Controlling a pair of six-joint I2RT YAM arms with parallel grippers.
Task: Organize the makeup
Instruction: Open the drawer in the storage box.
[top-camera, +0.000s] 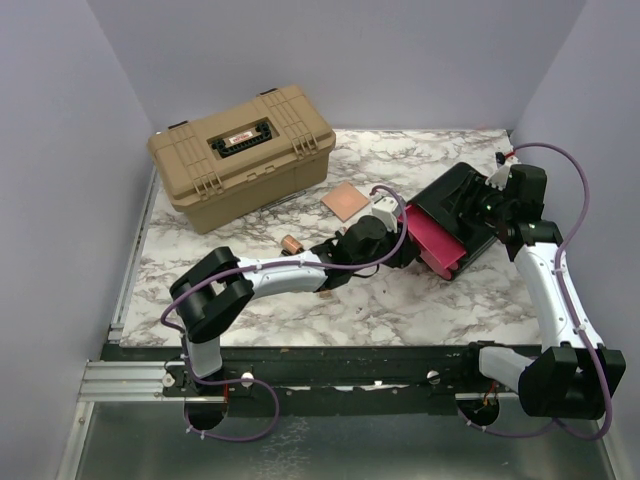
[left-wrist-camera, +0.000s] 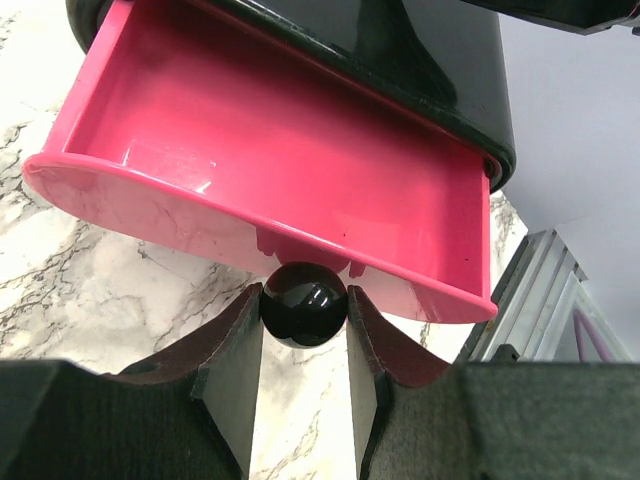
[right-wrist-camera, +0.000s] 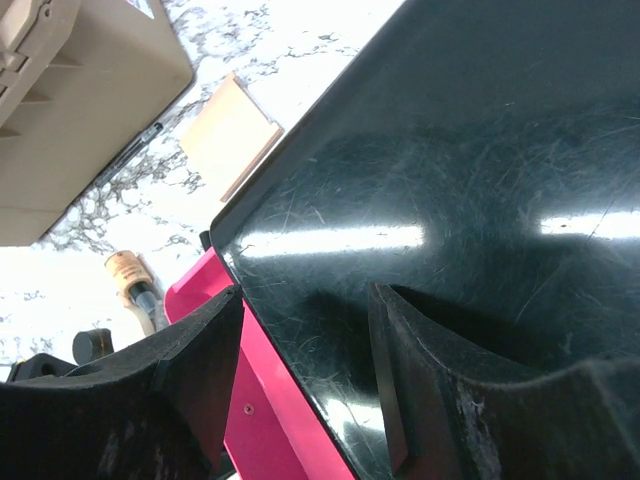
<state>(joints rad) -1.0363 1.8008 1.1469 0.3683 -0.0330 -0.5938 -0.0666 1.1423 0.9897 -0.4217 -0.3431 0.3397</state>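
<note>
The left gripper (left-wrist-camera: 304, 292) pinches the tiny black knob on the front of the pink drawer (left-wrist-camera: 280, 150), presumably to drop it in, while the spread right gripper (right-wrist-camera: 307, 295) apparently braces the black box (right-wrist-camera: 480, 180).

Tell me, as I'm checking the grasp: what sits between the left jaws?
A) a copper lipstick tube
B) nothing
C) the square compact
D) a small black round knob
D: the small black round knob sits pinched between the left jaws, on the front of the open pink drawer.
</note>
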